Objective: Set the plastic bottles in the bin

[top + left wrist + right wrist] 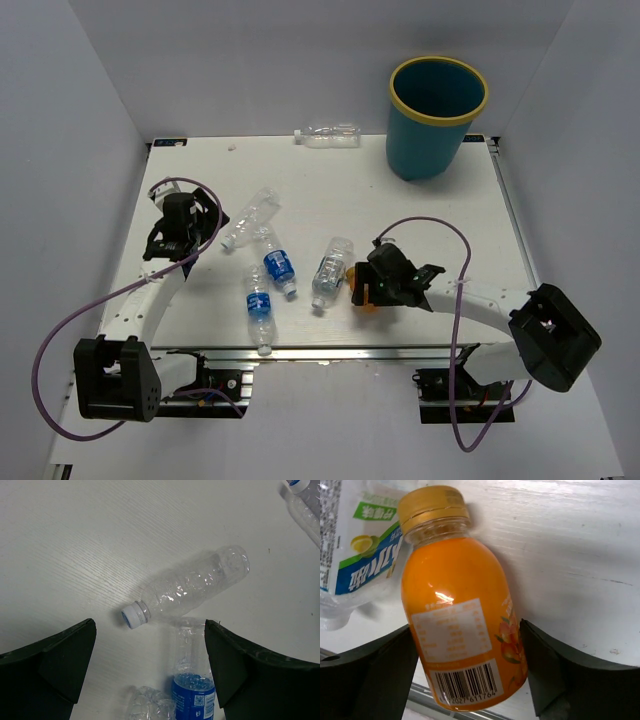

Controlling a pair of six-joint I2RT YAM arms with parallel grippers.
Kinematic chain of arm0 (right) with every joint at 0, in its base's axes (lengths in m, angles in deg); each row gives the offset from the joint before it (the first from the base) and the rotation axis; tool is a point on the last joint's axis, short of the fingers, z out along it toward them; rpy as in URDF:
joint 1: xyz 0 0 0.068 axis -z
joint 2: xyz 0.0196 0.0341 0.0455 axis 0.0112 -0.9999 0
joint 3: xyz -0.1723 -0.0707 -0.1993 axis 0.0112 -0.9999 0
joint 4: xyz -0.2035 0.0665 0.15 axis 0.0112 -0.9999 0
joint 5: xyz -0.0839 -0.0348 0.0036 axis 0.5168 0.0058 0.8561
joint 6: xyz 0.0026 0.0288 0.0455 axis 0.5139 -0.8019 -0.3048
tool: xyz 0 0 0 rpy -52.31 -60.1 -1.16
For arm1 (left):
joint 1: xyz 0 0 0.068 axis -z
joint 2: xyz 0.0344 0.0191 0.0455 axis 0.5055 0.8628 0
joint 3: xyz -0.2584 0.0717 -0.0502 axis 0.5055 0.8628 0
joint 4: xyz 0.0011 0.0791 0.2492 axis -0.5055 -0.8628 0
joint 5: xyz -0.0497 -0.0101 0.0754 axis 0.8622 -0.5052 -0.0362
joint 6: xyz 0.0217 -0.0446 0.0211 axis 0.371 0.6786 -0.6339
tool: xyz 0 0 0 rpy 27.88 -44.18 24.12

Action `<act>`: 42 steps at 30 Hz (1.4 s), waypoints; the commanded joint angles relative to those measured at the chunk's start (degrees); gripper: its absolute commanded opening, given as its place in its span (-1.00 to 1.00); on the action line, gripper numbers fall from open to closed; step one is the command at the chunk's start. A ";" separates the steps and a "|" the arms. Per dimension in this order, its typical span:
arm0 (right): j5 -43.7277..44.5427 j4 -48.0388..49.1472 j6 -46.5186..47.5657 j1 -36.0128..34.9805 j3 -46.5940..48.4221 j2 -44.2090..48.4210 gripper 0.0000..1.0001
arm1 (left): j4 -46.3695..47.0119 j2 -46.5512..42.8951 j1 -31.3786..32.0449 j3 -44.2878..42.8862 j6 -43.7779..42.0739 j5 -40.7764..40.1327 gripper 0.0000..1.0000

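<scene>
The orange bottle (460,615) is small, wrapped in an orange label, with a gold cap and a white barcode label. It lies on its side at the near right of the table (440,230). The right gripper (467,670) is closing on it, one finger beside each flank. Just beside its cap lies the lemon-label bottle (332,270), clear and crinkled.

Left of these, two blue-label bottles (277,262) lie near one another at mid-table. A clear bottle (190,587) with a white cap lies on a slant, its side touching the upper blue-label one. The left gripper (150,655) hangs over this clear bottle with its jaws spread wide, holding nothing. One more far bottle (330,134), clear, lies along the table's back edge.

The bin (425,140), teal with a yellow rim, stands upright at the far right corner, close to the clear bottle at the back edge. Its floor is in shadow, so I cannot tell what it holds.

The table is white with a faint wood grain, and plain pale walls (100,100) close it in.
</scene>
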 commanded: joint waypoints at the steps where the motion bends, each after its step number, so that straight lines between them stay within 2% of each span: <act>1: 4.78 1.62 -3.40 -0.43 -0.02 0.79 0.59 | -0.29 -1.83 -0.15 -0.05 0.36 -0.97 0.96; 2: 6.44 2.14 -2.53 -0.43 0.24 1.05 0.14 | -0.37 -1.83 -0.15 -0.05 0.36 -0.97 0.96; 3: 7.59 2.75 -1.82 -0.43 0.25 1.93 -0.07 | -0.46 -1.83 -0.15 -0.05 0.36 -0.97 0.96; 5: 9.00 5.99 -0.68 -0.43 0.42 2.90 -0.34 | -0.29 -1.83 -0.15 0.12 0.27 -0.97 0.97; 8: 12.41 6.54 3.10 -0.34 2.52 3.34 -0.54 | -0.38 -1.83 -0.15 0.04 0.27 -1.23 0.96; 12: 24.28 -2.13 6.44 1.67 11.90 3.43 -0.58 | -0.38 -1.75 -0.15 -0.05 0.10 -1.59 0.96; 14: 27.10 -2.43 8.28 5.80 14.91 4.22 -0.60 | -0.38 -1.48 -0.15 0.12 0.36 -1.76 0.96; 19: 24.91 12.38 20.75 13.96 26.31 6.51 -0.62 | 0.42 -0.61 -0.15 -0.05 0.45 -1.94 0.96; 21: 25.80 16.28 26.38 17.04 31.68 2.32 -0.63 | 0.07 0.18 -0.15 -0.49 0.10 -1.94 0.96; 22: 25.36 17.25 28.05 20.89 34.93 -0.15 -0.63 | -0.28 0.36 -0.15 -0.84 0.01 -2.03 0.96; 23: 23.79 18.65 30.59 22.84 42.18 -2.61 -0.60 | -0.98 0.45 -0.15 -0.93 -0.08 -2.46 0.96; 25: 21.15 19.80 32.37 28.64 50.21 -11.92 -0.61 | -0.64 0.28 -0.15 -0.50 0.10 -3.43 0.96; 26: 18.44 18.50 32.90 30.23 60.26 -15.34 -0.55 | -0.38 0.10 -0.15 -0.41 0.10 -3.43 0.96; 28: 18.06 12.63 33.51 32.95 73.39 -27.38 -0.32 | -0.11 0.10 -0.15 -0.67 0.01 -3.43 0.96; 29: 18.76 4.86 33.95 33.40 86.77 -31.16 -0.22 | -0.20 0.10 -0.15 -0.84 -0.17 -3.35 0.96; 30: 18.85 2.17 34.74 33.76 92.39 -37.99 -0.07 | -0.37 0.19 -0.15 -0.93 -0.25 -3.35 0.96; 31: 18.16 0.23 35.62 34.19 96.88 -40.66 0.18 | -0.81 0.19 -0.15 -1.02 -0.17 -3.87 0.96; 32: 14.32 -0.92 36.84 34.37 99.97 -42.26 0.78 | -0.73 0.10 -0.15 -0.85 0.01 -3.96 0.96; 34: 14.11 1.34 36.33 34.55 100.28 -42.11 0.79 | -0.38 -0.16 -0.15 -0.58 -0.08 -3.43 0.96; 36: 12.45 8.94 35.81 34.64 91.54 -36.78 0.79 | -0.55 -0.43 -0.15 -0.75 -0.34 -3.17 0.97; 38: 9.37 10.93 35.80 34.73 88.76 -34.11 0.79 | -0.90 -0.60 -0.15 -0.67 -0.34 -3.08 0.97; 42: 4.64 2.51 34.57 34.73 92.27 -31.56 0.79 | -1.34 -1.57 -0.15 -0.76 -0.61 -3.52 0.96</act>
